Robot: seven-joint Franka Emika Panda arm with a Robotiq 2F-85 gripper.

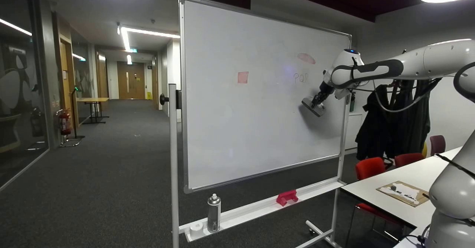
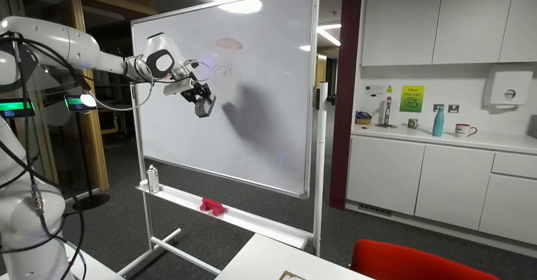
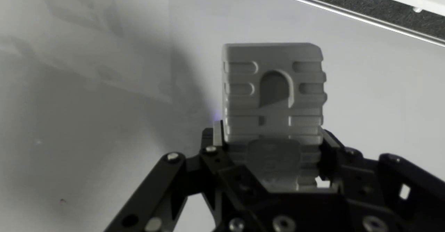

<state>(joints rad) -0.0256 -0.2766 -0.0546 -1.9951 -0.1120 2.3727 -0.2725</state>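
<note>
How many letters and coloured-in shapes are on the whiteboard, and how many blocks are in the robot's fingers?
Letters: 3 (P, Q, R)
Coloured-in shapes: 2 (red square, red oval)
Blocks: 1 (grey block)
Total: 6

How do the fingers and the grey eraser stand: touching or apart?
Touching. The wrist view shows the fingers against both sides of the grey eraser.

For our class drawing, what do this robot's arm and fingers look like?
The arm is glossy white with smooth, rounded segments, dark grey panels and a small blue light. Black cables and a pale cable run outside it. The fingers are black and angular, with round silver screws.
</note>
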